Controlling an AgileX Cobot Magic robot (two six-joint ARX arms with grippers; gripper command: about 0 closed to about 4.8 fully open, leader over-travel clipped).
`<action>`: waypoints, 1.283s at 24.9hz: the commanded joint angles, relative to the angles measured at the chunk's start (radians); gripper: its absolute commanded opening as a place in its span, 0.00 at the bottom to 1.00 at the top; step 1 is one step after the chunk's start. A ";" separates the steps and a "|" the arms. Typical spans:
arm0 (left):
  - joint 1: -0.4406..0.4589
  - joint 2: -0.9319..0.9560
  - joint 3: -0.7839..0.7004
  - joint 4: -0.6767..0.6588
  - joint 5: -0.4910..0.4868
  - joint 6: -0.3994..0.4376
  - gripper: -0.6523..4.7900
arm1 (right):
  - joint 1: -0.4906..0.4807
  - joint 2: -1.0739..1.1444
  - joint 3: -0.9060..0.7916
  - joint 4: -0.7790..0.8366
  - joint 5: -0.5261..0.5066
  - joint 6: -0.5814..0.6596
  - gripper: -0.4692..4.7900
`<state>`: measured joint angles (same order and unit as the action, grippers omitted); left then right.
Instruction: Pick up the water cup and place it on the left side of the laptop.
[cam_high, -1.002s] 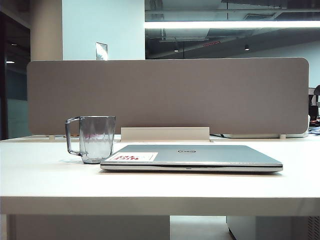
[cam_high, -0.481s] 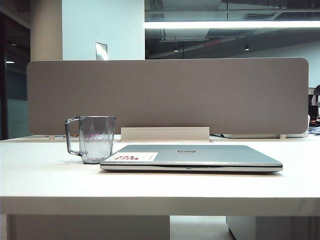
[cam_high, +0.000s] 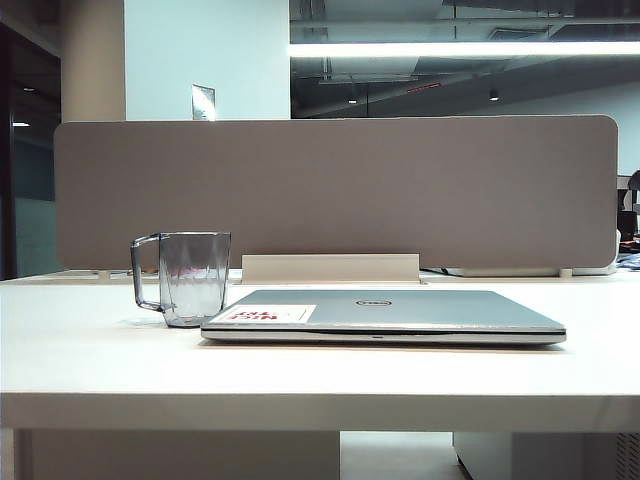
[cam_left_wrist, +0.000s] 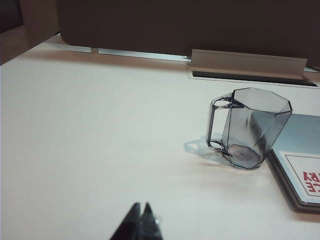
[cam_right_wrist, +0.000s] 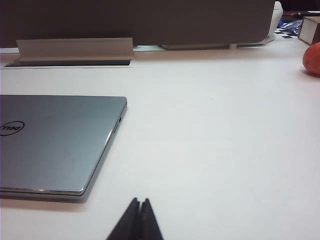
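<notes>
A pale cream worktop (cam_high: 90, 350) is carrying everything, backed by a long grey-brown divider panel (cam_high: 335, 190) with a light cable-tray flap (cam_high: 330, 268) sitting at its foot. Behind the panel an office is showing: a pale wall, a dark ceiling and a bright strip light (cam_high: 460, 48). In the right wrist view an orange round object (cam_right_wrist: 312, 58) is lying at the far edge of the worktop, too cropped to identify.

The water cup (cam_high: 183, 277) is standing upright just beside the left front corner of the closed laptop (cam_high: 385, 315), its handle pointing away from the lid; whether glass and lid are touching cannot be told. The white sticker with red print (cam_high: 268, 314) is lying on the lid near the cup.

The left hand (cam_left_wrist: 140, 220) is hovering low over bare worktop, well apart from the cup, fingertips pressed together and holding nothing. The right hand (cam_right_wrist: 139, 217) is likewise pinched together and empty, near the laptop's right front corner.

Against the earlier exterior frames, cup and laptop are sitting exactly where they were.
</notes>
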<state>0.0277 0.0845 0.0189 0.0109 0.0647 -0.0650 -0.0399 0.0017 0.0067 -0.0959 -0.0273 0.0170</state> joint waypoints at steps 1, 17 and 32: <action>0.004 -0.036 -0.011 0.008 0.011 -0.003 0.11 | 0.000 -0.001 -0.004 0.010 0.003 -0.003 0.09; 0.003 -0.080 -0.011 -0.040 0.011 0.005 0.11 | 0.000 -0.001 -0.004 0.010 0.003 -0.003 0.09; 0.003 -0.080 -0.011 -0.040 0.010 0.005 0.11 | 0.000 -0.001 -0.004 0.010 0.003 -0.003 0.09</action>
<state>0.0307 0.0032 0.0048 -0.0387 0.0719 -0.0639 -0.0399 0.0017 0.0067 -0.0959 -0.0273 0.0170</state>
